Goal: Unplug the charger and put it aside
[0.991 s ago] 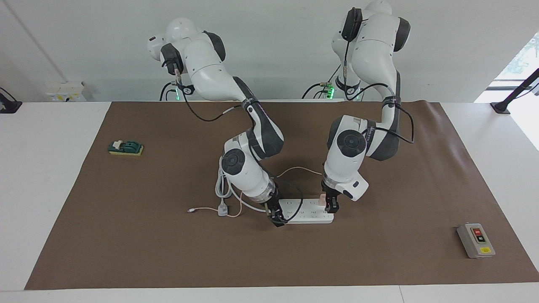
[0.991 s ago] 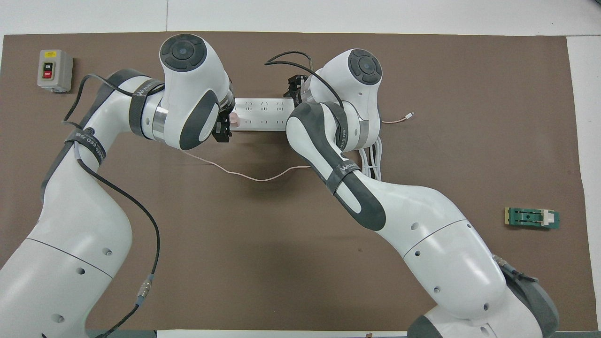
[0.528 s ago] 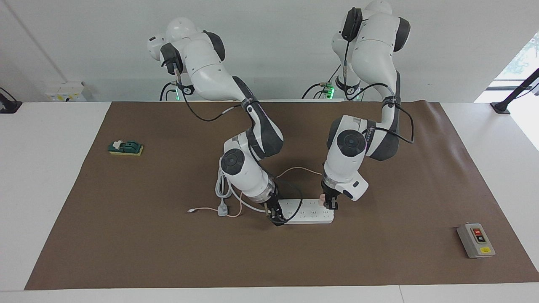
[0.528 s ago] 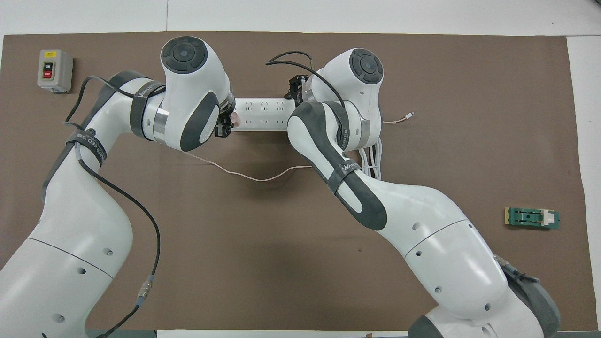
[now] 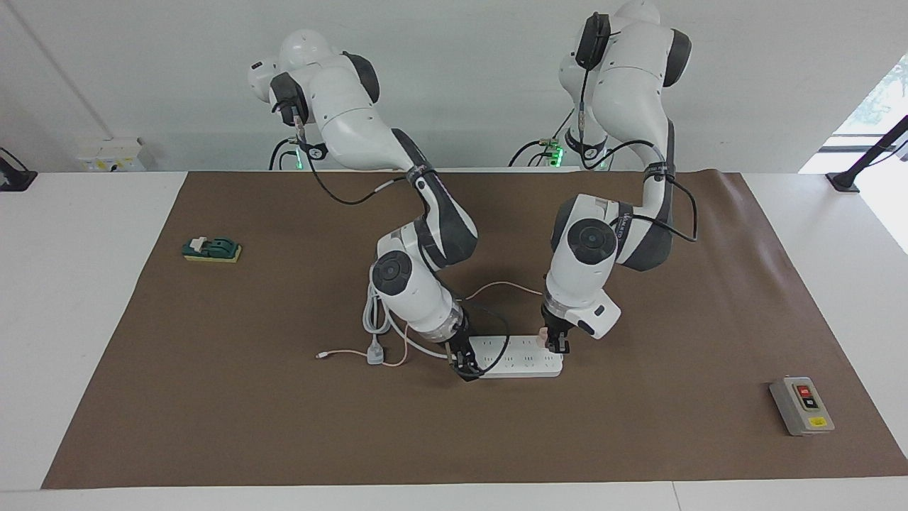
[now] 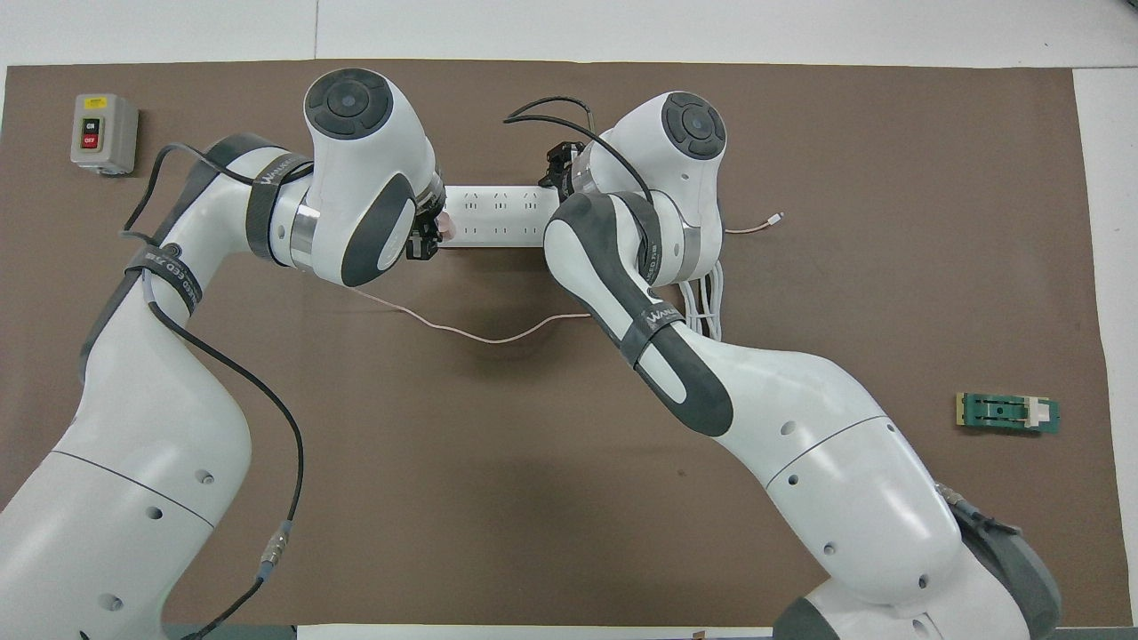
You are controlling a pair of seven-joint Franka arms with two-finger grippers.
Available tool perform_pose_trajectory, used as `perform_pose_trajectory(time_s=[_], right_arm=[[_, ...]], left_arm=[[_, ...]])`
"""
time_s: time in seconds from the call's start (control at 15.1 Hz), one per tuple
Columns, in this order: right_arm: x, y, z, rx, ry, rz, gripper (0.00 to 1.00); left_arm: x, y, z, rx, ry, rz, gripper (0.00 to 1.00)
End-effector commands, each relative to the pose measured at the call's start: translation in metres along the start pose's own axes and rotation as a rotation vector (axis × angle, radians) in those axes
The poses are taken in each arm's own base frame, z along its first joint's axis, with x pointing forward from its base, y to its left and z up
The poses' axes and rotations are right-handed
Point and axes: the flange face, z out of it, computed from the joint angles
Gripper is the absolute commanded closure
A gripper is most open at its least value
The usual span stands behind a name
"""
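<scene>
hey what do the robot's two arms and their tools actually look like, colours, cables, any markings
Both arms have glossy white rounded shells with dark grey joint sections and round dark caps at the wrists. Black cables run along each, strapped by dark bands with white lettering. The left tool and the right tool are small and black, each with two fingers.

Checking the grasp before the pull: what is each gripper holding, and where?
The left gripper grips the charger by its cube body. The right gripper sits at the power strip's end; whether it grips cannot be told.
</scene>
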Motion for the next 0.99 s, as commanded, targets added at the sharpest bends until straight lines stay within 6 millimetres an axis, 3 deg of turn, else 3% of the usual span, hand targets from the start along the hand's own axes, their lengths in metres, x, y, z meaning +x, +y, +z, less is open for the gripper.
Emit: perform_pose_trajectory(time_s=[0.0, 0.66, 0.79, 0.92], right_arm=[[0.012, 0.0, 0.006, 0.016, 0.003, -0.04, 1.0], [0.015, -0.001, 0.005, 0.017, 0.002, -0.036, 1.0], [0.015, -0.001, 0.005, 0.017, 0.002, -0.036, 1.0], [0.015, -0.001, 0.005, 0.017, 0.002, -0.036, 1.0]], left_arm=[[0.003, -0.003, -0.004, -0.021, 0.015, 0.007, 1.0], [0.008, -0.002, -0.01, -0.021, 0.019, 0.006, 1.0], [0.007, -0.002, -0.028, -0.035, 0.016, 0.001, 1.0], [0.01, -0.009, -0.058, -0.025, 0.026, 0.001, 1.0]])
